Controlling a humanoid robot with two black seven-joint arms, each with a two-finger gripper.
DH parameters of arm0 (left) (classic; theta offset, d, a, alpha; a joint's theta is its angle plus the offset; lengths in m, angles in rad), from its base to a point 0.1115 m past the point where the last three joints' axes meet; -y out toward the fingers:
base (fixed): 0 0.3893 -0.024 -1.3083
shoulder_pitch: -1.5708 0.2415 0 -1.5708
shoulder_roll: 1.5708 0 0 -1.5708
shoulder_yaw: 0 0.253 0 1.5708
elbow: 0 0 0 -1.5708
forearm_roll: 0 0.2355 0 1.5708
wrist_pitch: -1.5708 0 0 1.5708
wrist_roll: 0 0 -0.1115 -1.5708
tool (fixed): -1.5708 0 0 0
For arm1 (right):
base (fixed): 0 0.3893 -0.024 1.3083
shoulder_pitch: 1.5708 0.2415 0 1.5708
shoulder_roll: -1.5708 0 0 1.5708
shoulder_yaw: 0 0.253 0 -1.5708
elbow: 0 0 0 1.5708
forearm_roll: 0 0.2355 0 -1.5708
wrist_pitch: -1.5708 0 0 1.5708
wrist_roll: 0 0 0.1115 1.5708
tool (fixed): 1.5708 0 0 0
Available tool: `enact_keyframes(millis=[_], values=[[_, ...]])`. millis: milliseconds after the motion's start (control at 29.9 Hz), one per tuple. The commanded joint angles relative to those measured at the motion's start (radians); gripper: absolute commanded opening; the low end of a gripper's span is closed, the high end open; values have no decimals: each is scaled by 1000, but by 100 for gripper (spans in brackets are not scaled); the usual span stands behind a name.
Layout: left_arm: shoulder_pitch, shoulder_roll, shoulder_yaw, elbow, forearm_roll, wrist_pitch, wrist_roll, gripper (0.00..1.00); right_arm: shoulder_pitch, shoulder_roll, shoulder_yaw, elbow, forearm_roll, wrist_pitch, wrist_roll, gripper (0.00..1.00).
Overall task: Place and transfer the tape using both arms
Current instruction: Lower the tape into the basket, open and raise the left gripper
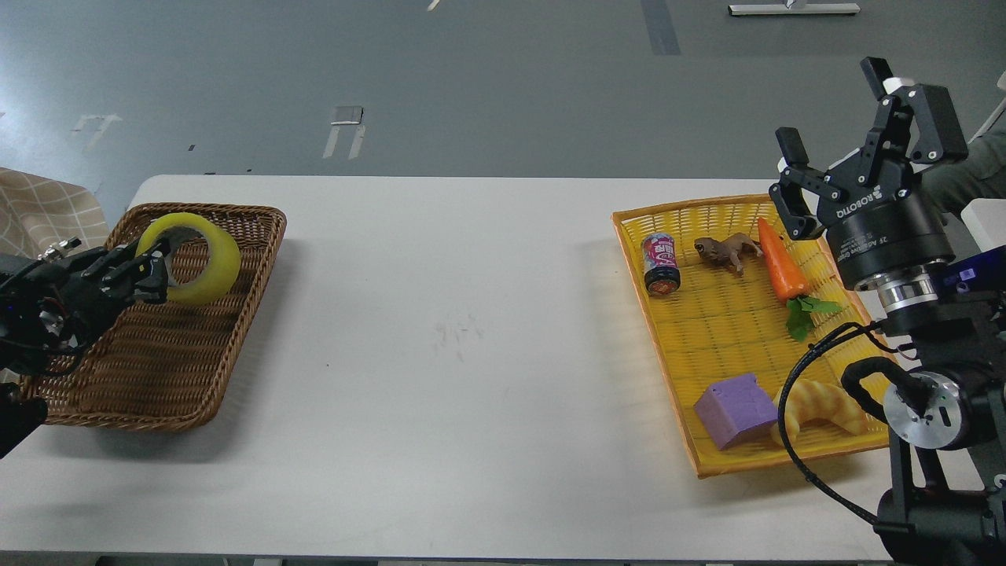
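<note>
The tape (192, 268) is a yellow translucent ring. My left gripper (153, 271) is shut on its left rim and holds it over the far part of the brown wicker basket (189, 369) at the table's left end. I cannot tell whether the tape touches the basket floor. My right gripper (833, 118) is open and empty. It points upward above the far right corner of the yellow tray (668, 354).
The yellow tray holds a drink can (662, 264), a brown toy animal (727, 250), a carrot (782, 263), a purple cube (735, 410) and a croissant (821, 405). The white table (464, 346) stretches between basket and tray.
</note>
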Motion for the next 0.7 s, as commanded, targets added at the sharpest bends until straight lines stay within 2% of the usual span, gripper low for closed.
enact_keyframes(millis=[0, 33, 67, 100, 134, 167, 201, 267, 334, 401, 501, 668], values=[[3, -9, 0, 35, -1, 6, 1, 0, -1, 0, 1, 2, 1, 0, 0, 99], [3, -14, 0, 42, -3, 8, 1, 0, 0, 0, 1, 2, 1, 0, 0, 99], [2, -16, 0, 44, -13, 18, 1, 8, -1, 0, 1, 2, 1, 0, 0, 99], [2, -16, -2, 44, -24, 28, -1, 21, -1, 0, 0, 1, 1, 0, 0, 99], [3, -14, 0, 45, -50, 47, -1, 58, -1, 0, 0, 2, 1, 0, 0, 99], [3, -11, 0, 47, -64, 54, -1, 76, -3, 0, 0, 2, 1, 0, 0, 99], [3, -9, 0, 47, -73, 57, -2, 86, -3, 0, 0, 2, 1, 0, 0, 99], [3, -11, 0, 47, -83, 61, -28, 86, -3, 0, 0, 5, 1, 0, 0, 99], [11, -9, 0, 47, -84, 61, -75, 86, -1, 0, 1, 6, 1, 0, 0, 99], [17, -6, 0, 47, -86, 61, -75, 87, -3, 0, 1, 6, 1, 0, 0, 99], [21, -9, 0, 47, -89, 61, -75, 94, -4, 0, 0, 6, 1, 0, 0, 99], [18, -17, -6, 45, -141, 61, -75, 97, -15, 0, 0, 6, 1, 0, 0, 99]])
